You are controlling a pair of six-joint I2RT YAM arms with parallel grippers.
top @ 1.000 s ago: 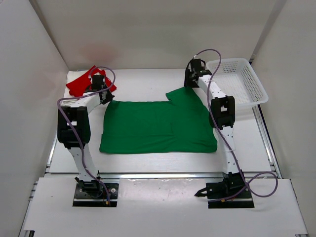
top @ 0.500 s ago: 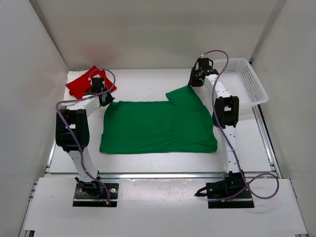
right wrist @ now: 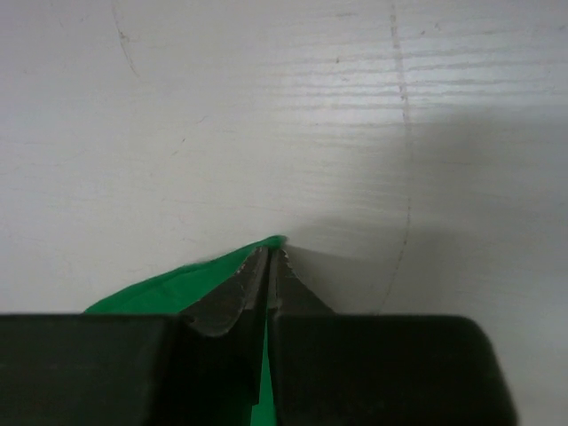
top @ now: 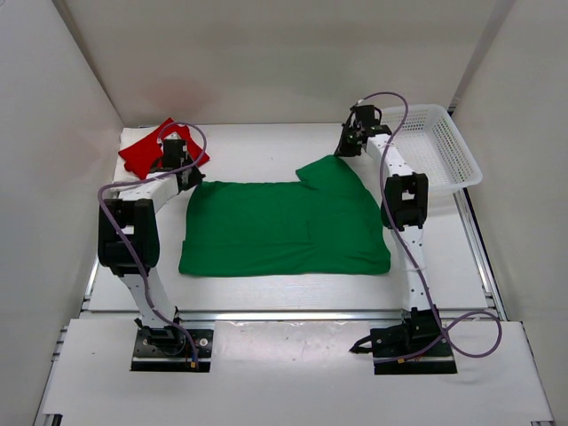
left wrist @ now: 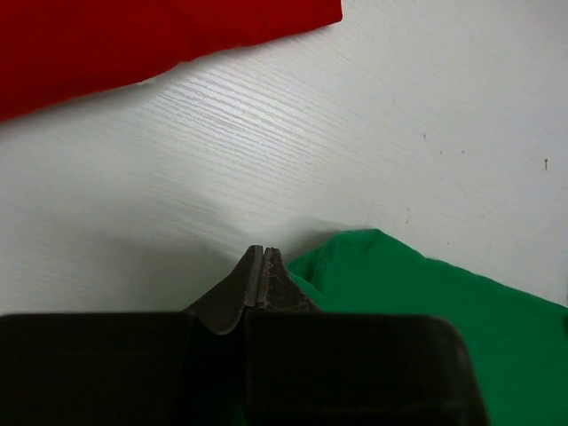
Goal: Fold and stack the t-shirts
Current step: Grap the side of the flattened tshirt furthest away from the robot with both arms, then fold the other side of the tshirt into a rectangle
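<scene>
Cloth is light and limp, so take corners only. Your green shirt [top: 284,226] lies spread flat. Your right gripper [right wrist: 269,257] pinches its far sleeve tip. Your left gripper [left wrist: 257,264] is closed at the other far corner; can't tell if it caught fabric.

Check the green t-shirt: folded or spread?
Mostly spread: the green t-shirt lies flat on the table, one sleeve sticking out, pinched by the right pincer. Whether it's already halved, cannot tell.
</scene>
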